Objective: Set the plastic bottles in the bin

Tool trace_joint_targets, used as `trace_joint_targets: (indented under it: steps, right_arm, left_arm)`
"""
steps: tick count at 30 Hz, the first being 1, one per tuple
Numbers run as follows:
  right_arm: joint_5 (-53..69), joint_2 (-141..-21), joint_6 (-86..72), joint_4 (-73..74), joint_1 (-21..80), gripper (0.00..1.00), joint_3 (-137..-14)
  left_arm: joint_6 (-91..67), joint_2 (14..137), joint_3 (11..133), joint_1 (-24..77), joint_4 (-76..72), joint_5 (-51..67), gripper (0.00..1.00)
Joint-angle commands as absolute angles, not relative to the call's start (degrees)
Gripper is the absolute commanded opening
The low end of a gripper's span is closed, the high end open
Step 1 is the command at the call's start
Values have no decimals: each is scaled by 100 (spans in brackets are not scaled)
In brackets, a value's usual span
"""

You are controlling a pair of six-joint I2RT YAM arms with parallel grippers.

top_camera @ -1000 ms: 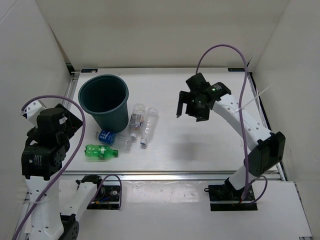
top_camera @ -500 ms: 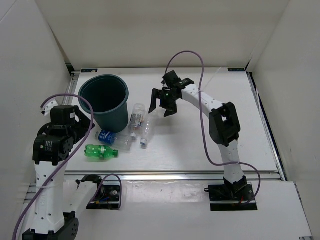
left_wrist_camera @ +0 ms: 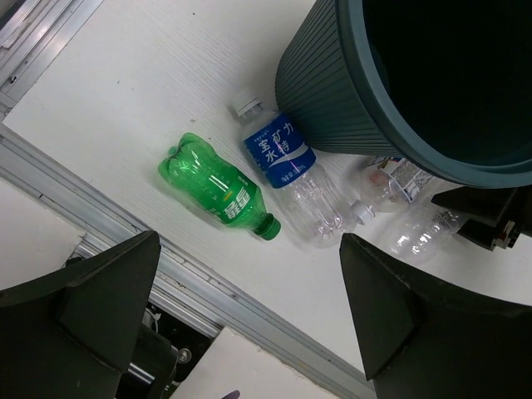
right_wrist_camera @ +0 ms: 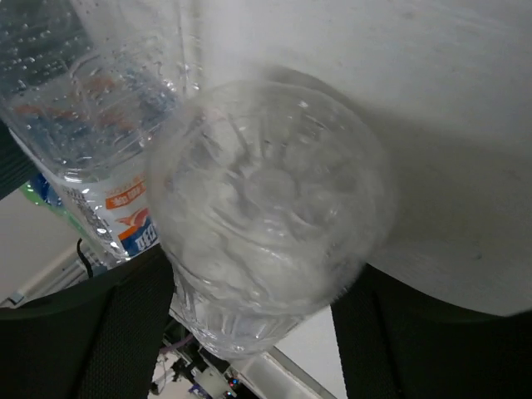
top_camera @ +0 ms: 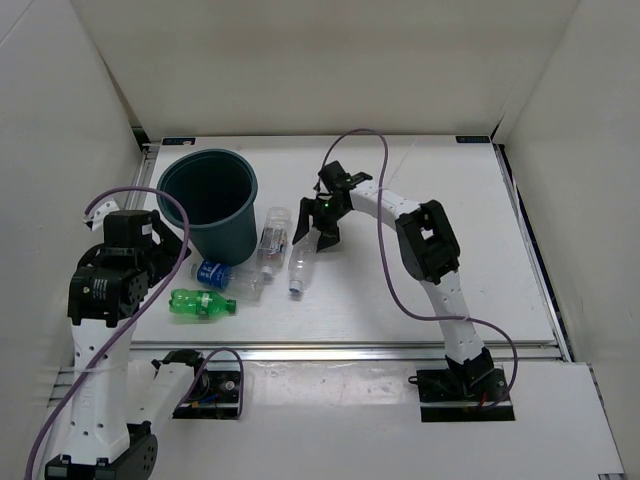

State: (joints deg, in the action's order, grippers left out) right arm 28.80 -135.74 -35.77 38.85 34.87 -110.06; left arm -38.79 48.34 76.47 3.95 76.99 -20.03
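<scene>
Nothing binned yet — all four plastic bottles (top_camera: 202, 303) lie centre-left of the top view, beside the bin (top_camera: 222, 240).
The right gripper (top_camera: 312, 228) straddles the clear bottle (top_camera: 299, 258) at its base — whether clamped, I cannot tell; the left gripper (left_wrist_camera: 249, 274) gapes wide, empty.

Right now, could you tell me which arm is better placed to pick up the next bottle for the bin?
The right arm. The right gripper straddles the clear bottle, one finger on either side of its base. The left gripper hangs open above the green bottle, not down at any bottle.
</scene>
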Motion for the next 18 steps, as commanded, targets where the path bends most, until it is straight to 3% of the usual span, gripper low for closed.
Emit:
trace_joint_targets:
  steps: [1, 6, 11, 14, 18]
  right_arm:
    - [3015, -13658, -3560, 3876, 3393, 71, -10891]
    - [2936, -12967, -3560, 3700, 3200, 52, -10100]
    - [2743, -11422, -3621, 3700, 3059, 49, -9686]
    - [2776, -10813, -3744, 3639, 3059, 46, -10158]
    - [2402, -11055, -3797, 3639, 3461, 46, -12392]
  left_arm:
    - [-3797, 4773, 7620, 422, 8086, -1995, 100]
    - [-3797, 4571, 7620, 369, 8034, -2048, 100]
    - [-3919, 4377, 7436, 369, 7910, -2109, 100]
    - [-4234, 4158, 7094, 369, 7910, -2162, 100]
    - [-4596, 3780, 6672, 369, 7770, -2311, 100]
